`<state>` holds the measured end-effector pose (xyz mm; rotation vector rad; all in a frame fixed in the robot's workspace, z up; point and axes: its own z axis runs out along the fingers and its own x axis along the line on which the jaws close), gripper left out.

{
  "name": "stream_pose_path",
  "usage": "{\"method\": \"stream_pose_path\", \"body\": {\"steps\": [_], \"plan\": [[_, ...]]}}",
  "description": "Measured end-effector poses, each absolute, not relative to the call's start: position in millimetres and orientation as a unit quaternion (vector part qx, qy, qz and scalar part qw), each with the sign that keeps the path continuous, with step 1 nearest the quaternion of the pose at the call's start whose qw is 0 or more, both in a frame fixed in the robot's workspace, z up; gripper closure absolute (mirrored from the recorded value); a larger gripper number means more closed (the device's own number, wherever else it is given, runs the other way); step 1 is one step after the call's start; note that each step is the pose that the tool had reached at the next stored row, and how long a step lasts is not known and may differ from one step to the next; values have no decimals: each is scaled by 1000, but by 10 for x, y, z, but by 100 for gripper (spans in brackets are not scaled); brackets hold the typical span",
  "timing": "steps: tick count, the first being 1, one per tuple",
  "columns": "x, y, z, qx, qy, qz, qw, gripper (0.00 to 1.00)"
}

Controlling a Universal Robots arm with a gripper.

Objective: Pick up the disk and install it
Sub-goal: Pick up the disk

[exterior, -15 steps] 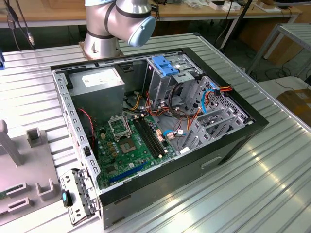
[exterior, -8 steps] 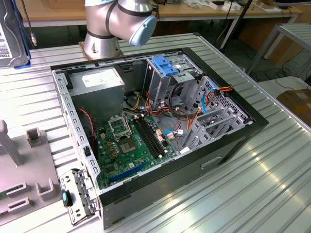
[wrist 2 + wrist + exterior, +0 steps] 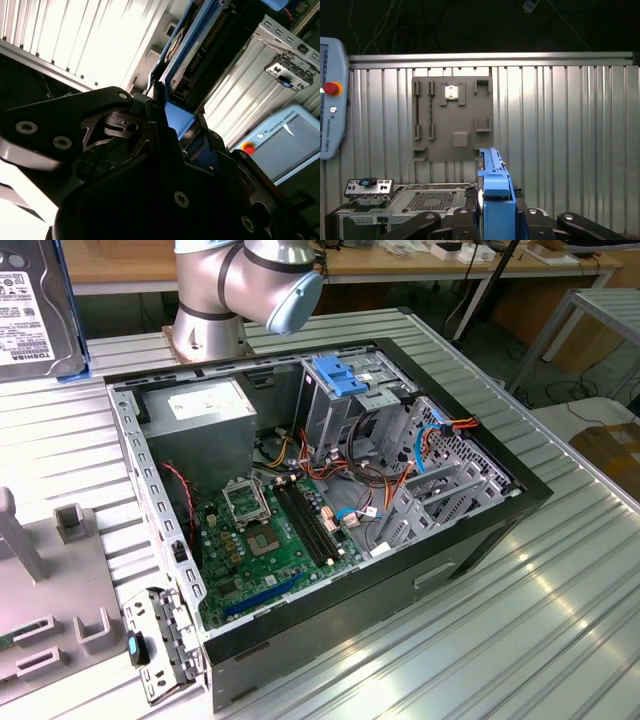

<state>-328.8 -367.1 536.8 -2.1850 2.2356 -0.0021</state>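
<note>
Clenching black fingers (image 3: 466, 225) of the gripper (image 3: 495, 220) on the disk (image 3: 495, 190), pinching its blue-framed edge from both sides. Holding it edge-on and upright in the first wrist view, jutting out past the fingertips. Facing a grey fixture plate (image 3: 452, 117) on the ribbed metal table (image 3: 560, 125), with a teach pendant (image 3: 330, 100) beside it. Showing the disk (image 3: 30, 310) at the exterior view's upper left corner, white label toward the camera, outside the open computer case (image 3: 480, 535).
</note>
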Motion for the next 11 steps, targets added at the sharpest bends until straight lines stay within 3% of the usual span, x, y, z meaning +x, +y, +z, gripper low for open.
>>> {"method": "stream_pose_path", "body": {"steps": [11], "plan": [[-2898,-3671,5307,-699,715,-9,12,63]]}}
